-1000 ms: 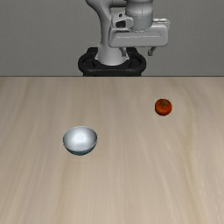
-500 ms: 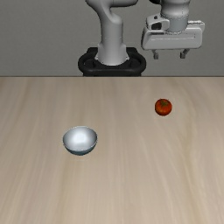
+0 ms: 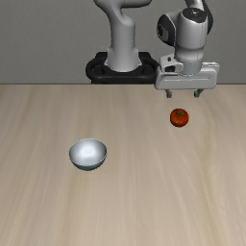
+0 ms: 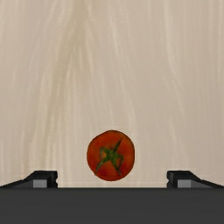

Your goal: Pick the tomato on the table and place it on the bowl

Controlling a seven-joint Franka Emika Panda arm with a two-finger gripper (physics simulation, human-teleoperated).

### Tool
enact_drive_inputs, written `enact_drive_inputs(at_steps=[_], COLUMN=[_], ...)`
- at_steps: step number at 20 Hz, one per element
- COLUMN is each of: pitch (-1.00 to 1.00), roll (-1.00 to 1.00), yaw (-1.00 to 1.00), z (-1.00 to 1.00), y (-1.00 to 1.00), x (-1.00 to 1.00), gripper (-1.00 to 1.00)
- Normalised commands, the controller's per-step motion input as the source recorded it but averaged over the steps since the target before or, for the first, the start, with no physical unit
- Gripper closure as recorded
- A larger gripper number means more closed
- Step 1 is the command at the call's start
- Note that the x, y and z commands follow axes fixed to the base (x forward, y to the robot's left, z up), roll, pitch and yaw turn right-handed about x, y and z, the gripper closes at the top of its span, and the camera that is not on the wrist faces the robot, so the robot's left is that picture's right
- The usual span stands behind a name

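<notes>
Jaws wide apart, now lower than a moment ago, over the tomato (image 3: 180,117) on the table (image 3: 58,207).

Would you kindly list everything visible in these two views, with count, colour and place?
table: one, light wood, under the other things.
bowl: one, silver-grey, on the table toward the exterior view's left.
tomato: one, red with a green stem, on the table toward the exterior view's right, apart from the bowl.
base: one, black, at the table's far edge.
arm: one, white-grey, rising from the base.
gripper: one, grey, open, above the tomato, not touching it.
</notes>
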Motion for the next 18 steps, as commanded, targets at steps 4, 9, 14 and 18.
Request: enact_drive_inputs(at_steps=[4, 9, 14, 18], pitch=[0.0, 0.0, 0.0, 0.0], roll=[0.0, 0.0, 0.0, 0.0], yaw=[0.0, 0.0, 0.0, 0.0], z=[-1.0, -0.8, 0.0, 0.0], y=[0.0, 0.0, 0.0, 0.0], x=[0.0, 0.0, 0.0, 0.0], gripper=[-1.0, 1.0, 1.0, 1.0])
